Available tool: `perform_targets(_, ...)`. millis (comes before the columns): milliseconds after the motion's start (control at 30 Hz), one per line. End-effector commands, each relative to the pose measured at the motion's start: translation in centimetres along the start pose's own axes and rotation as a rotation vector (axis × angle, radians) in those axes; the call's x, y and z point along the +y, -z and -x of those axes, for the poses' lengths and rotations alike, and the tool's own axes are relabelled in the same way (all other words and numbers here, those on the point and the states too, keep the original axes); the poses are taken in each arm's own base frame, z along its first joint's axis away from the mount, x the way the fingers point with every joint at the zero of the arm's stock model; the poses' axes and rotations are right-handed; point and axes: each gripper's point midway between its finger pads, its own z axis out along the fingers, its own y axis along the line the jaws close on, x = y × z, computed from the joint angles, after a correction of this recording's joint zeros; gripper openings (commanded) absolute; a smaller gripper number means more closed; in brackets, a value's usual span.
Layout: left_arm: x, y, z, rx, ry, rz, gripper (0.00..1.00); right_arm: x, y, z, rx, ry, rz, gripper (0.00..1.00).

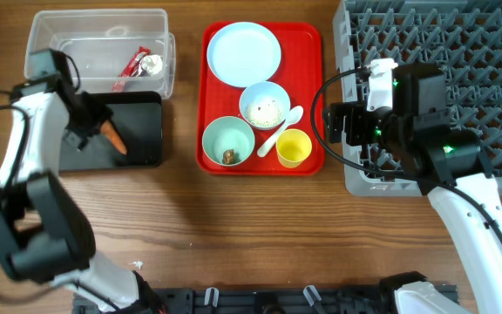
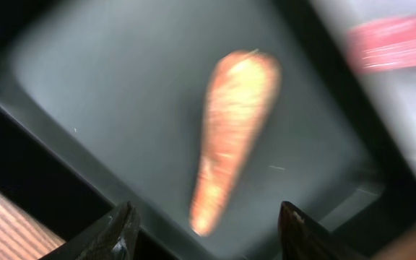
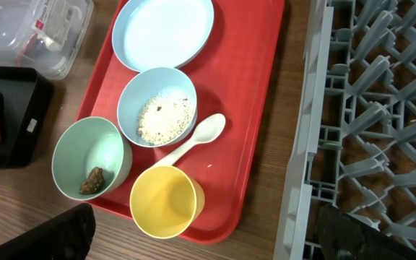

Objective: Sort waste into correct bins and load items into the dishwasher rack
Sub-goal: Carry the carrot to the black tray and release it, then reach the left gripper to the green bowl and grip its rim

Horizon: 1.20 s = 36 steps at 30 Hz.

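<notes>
An orange carrot piece (image 1: 114, 138) (image 2: 233, 130) lies in the black tray (image 1: 144, 122) (image 2: 107, 87). My left gripper (image 1: 94, 126) (image 2: 209, 235) hangs just above it, open and holding nothing. The clear tub (image 1: 94, 39) holds a red wrapper (image 1: 132, 65) and a foil ball (image 1: 153, 64). On the red tray (image 1: 308, 44) are a plate (image 1: 244, 52), a bowl with rice (image 3: 157, 108), a bowl with a brown lump (image 3: 92, 155), a spoon (image 3: 197, 137) and a yellow cup (image 3: 165, 202). My right gripper (image 1: 342, 122) (image 3: 211, 235) is open over the grey rack's left edge.
The grey dishwasher rack (image 1: 460, 52) (image 3: 381, 108) fills the right side, its near-left corner under my right arm. Bare wood runs along the front of the table. The tub and black tray sit one behind the other at the far left.
</notes>
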Motion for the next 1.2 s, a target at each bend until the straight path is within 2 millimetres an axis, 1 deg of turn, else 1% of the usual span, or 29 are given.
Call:
perform_targets(0, -3.8, 8.1, 0.9, -0.123, -0.156, -0.23, 0.66, -0.1, 0.0, 0.5, -0.007, 0.001, -0.015, 1.0)
perform_targets(33, -4.6, 9.3, 0.5, -0.138, -0.187, -0.267, 0.66, -0.1, 0.0, 0.5, -0.007, 0.001, -0.015, 1.0)
perform_targets(133, -6.7, 12.1, -0.8, -0.182, -0.287, -0.35, 0.72, -0.1, 0.0, 0.5, -0.009, 0.002, -0.015, 1.0)
perform_targets(200, -8.3, 13.4, -2.0, -0.203, -0.366, -0.393, 0.74, -0.1, 0.0, 0.5, -0.01, 0.002, -0.014, 1.0)
perform_targets(233, -9.6, 14.0, -3.0, -0.214, -0.423, -0.42, 0.76, -0.1, 0.0, 0.6, -0.011, 0.002, -0.014, 1.0)
perform_targets(333, -12.9, 14.8, -5.7, -0.216, -0.522, -0.48, 0.78, -0.1, 0.0, 0.6, -0.014, 0.002, -0.014, 1.0)
perform_targets(467, -17.1, 15.0, -10.5, -0.198, -0.693, -0.547, 0.76, -0.1, 0.0, 0.6, -0.013, 0.002, -0.014, 1.0)
perform_targets(533, -18.5, 14.6, -12.7, -0.177, -0.757, -0.566, 0.76, -0.1, 0.0, 0.6, -0.013, 0.002, -0.014, 1.0)
perform_targets(633, -19.7, 13.4, -15.2, -0.131, -0.813, -0.56, 0.77, -0.1, 0.0, 0.6, -0.013, 0.002, -0.014, 1.0)
perform_targets(700, -19.9, 12.4, -16.4, -0.097, -0.836, -0.545, 0.78, -0.1, 0.0, 0.6, -0.013, 0.002, -0.014, 1.0)
perform_targets(900, -19.6, 7.7, -20.2, 0.049, -0.898, -0.453, 0.79, -0.1, 0.0, 0.7, -0.015, 0.003, -0.014, 1.0)
perform_targets(1000, -19.5, 6.6, -21.8, 0.091, -0.932, -0.426, 0.78, -0.1, 0.0, 0.6, -0.014, 0.002, -0.014, 1.0)
perform_targets(1067, -19.7, 6.4, -22.9, 0.104, -0.958, -0.424, 0.77, -0.1, 0.0, 0.7, -0.015, 0.002, -0.014, 1.0)
perform_targets(1167, -19.7, 6.3, -24.0, 0.111, -0.985, -0.414, 0.77, -0.1, 0.0, 0.9, -0.022, 0.004, -0.013, 1.0)
